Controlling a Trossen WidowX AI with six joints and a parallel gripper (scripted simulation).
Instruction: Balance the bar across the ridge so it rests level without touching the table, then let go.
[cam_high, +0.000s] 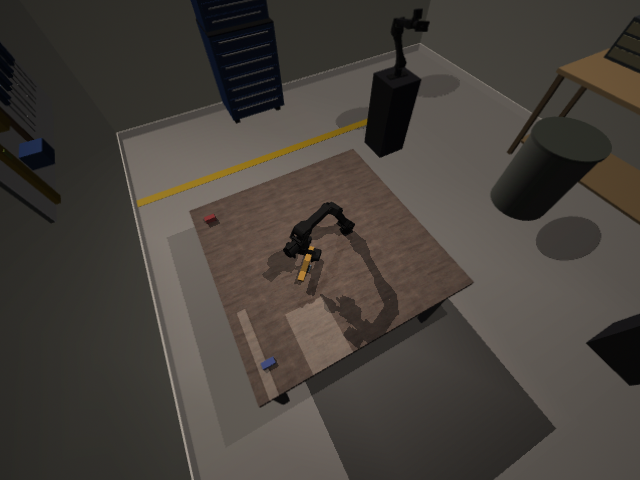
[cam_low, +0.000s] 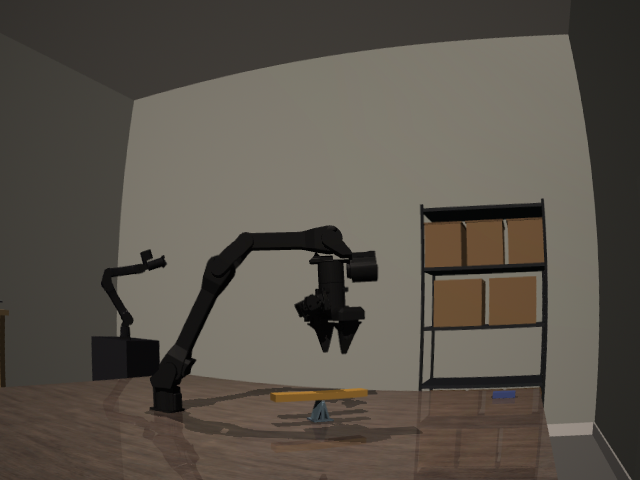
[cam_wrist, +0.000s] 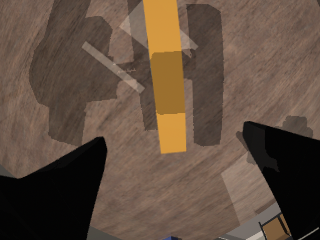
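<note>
The orange bar (cam_high: 305, 267) (cam_low: 319, 395) (cam_wrist: 166, 82) lies across the top of the ridge (cam_low: 320, 412), which is small and grey-blue. In the exterior view the bar looks close to level, and both its ends stand clear of the table (cam_high: 392, 232) (cam_low: 77, 428). The ridge meets the bar near its middle. My gripper (cam_low: 334, 352) (cam_wrist: 176, 136) is open and empty. It hangs above the bar with a wide gap, and in the wrist view its fingers stand far apart on either side beyond the bar's near end. The bar hides the ridge in the wrist view.
A blue block (cam_high: 268, 363) (cam_low: 504, 394) lies near one table corner, beside a pale strip (cam_high: 252, 341). A red block (cam_high: 209, 218) lies near another corner. A pale patch (cam_high: 317, 335) is on the table near its edge. A second arm (cam_high: 398, 43) (cam_low: 116, 294) stands on a pedestal off the table.
</note>
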